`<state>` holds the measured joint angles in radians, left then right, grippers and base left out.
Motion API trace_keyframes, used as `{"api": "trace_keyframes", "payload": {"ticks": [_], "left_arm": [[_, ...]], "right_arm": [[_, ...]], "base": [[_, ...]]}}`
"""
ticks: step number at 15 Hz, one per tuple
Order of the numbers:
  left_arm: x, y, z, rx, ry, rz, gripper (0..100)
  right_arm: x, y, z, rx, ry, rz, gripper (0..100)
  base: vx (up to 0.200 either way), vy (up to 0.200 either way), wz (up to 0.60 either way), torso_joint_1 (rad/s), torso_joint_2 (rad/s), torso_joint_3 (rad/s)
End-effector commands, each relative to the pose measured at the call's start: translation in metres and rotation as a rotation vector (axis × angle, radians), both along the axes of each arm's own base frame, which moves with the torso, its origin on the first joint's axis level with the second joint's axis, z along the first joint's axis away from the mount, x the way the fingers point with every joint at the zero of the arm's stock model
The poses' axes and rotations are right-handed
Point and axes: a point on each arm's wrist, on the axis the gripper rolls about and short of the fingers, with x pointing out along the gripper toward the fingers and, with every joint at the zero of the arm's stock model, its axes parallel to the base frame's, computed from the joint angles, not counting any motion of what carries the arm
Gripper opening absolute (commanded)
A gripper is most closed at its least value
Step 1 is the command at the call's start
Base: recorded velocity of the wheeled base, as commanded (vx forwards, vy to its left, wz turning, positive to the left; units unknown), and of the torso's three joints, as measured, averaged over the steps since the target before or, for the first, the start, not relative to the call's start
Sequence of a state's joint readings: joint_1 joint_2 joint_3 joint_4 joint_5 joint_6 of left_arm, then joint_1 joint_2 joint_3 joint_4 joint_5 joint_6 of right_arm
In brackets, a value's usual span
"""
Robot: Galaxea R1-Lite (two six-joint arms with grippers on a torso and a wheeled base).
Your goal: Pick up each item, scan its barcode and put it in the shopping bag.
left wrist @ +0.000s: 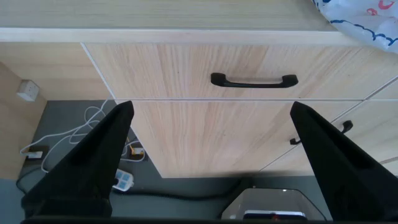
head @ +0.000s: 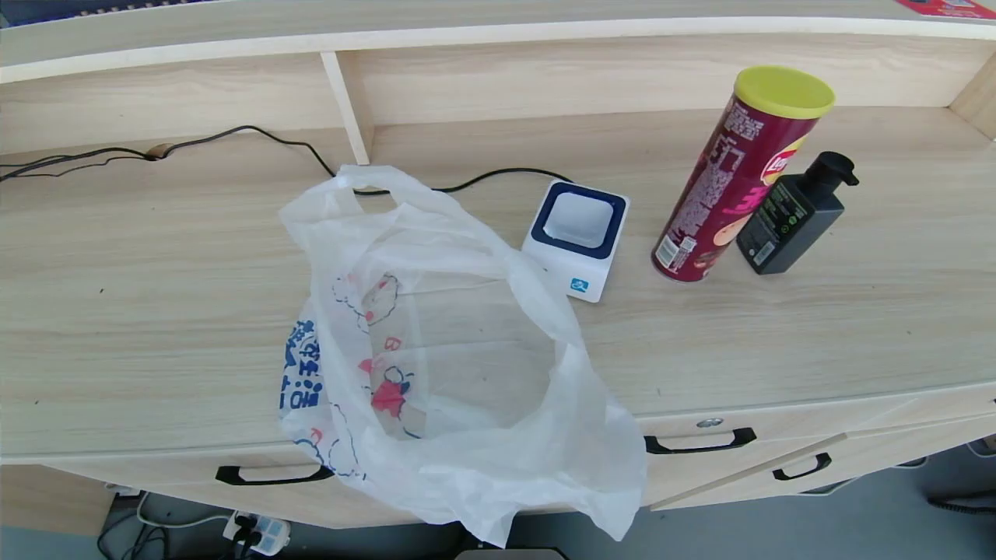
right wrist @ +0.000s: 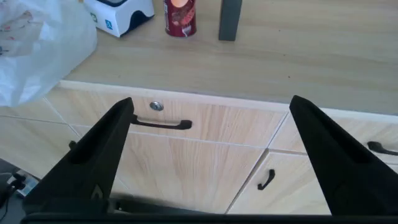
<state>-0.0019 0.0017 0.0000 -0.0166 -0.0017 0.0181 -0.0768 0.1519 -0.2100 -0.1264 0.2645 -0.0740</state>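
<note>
— Shopping bag (head: 467,365)?
— Slumped open over my counter's (head: 156,311) front edge, scanner (head: 577,237) just behind. Chip can (head: 731,179) and pump bottle (head: 794,218) stand upright to its right, perhaps touching; I can't be sure.
— Claws?
— Left gripper (left wrist: 211,168) and right gripper (right wrist: 211,165) both released, spread wide, low before the drawers (left wrist: 249,62).

Wooden counter (head: 778,334): shopping bag (head: 482,459), scanner (head: 577,237), can (head: 731,179), bottle (head: 794,218), cable (head: 233,134)
</note>
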Motion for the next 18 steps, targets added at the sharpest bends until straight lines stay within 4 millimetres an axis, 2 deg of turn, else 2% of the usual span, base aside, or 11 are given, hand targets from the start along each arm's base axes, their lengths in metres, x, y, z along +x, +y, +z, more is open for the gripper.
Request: {"api": "trace_keyframes", "payload": {"ticks": [1, 2, 3, 4, 5, 6, 7, 11, 14, 17, 18], "left_arm": [[0.0, 0.0, 0.0, 0.0, 0.0, 0.001, 100], [0.0, 0.0, 0.0, 0.0, 0.0, 0.001, 100], [0.0, 0.0, 0.0, 0.0, -0.002, 0.001, 100], [0.0, 0.0, 0.0, 0.0, 0.0, 0.001, 100], [0.0, 0.0, 0.0, 0.0, 0.0, 0.001, 100], [0.0, 0.0, 0.0, 0.0, 0.0, 0.001, 100], [0.0, 0.0, 0.0, 0.0, 0.0, 0.001, 100], [0.0, 0.0, 0.0, 0.0, -0.002, 0.001, 100], [0.0, 0.0, 0.0, 0.0, 0.0, 0.001, 100], [0.0, 0.0, 0.0, 0.0, 0.0, 0.001, 100], [0.0, 0.0, 0.0, 0.0, 0.0, 0.001, 100]], "right_arm": [[0.031, -0.001, 0.078, -0.014, 0.01, 0.072, 100], [0.058, -0.002, 0.101, -0.02, 0.008, 0.103, 100], [0.092, 0.0, 0.115, -0.034, -0.011, 0.154, 100], [0.116, 0.003, 0.125, -0.042, -0.066, 0.175, 100], [0.162, 0.005, 0.138, -0.047, -0.181, 0.174, 100], [0.186, 0.006, 0.137, -0.045, -0.239, 0.167, 100], [0.2, 0.008, 0.136, -0.034, -0.268, 0.165, 100], [0.209, 0.028, 0.119, 0.001, -0.192, 0.275, 100], [0.223, 0.043, 0.094, -0.005, -0.093, 0.34, 100], [0.241, 0.056, 0.086, -0.007, -0.136, 0.379, 100], [0.241, 0.056, 0.086, -0.007, -0.136, 0.379, 100]], "base": [[0.0, 0.0, 0.0, 0.0, 0.0, 0.0], [0.0, 0.0, 0.0, 0.0, 0.0, 0.0], [0.0, 0.0, 0.0, 0.0, 0.0, 0.0], [0.0, 0.0, 0.0, 0.0, 0.0, 0.0], [0.0, 0.0, 0.0, 0.0, 0.0, 0.0], [0.0, 0.0, 0.0, 0.0, 0.0, 0.0], [0.0, 0.0, 0.0, 0.0, 0.0, 0.0], [0.0, 0.0, 0.0, 0.0, 0.0, 0.0], [0.0, 0.0, 0.0, 0.0, 0.0, 0.0], [0.0, 0.0, 0.0, 0.0, 0.0, 0.0], [0.0, 0.0, 0.0, 0.0, 0.0, 0.0]]}}
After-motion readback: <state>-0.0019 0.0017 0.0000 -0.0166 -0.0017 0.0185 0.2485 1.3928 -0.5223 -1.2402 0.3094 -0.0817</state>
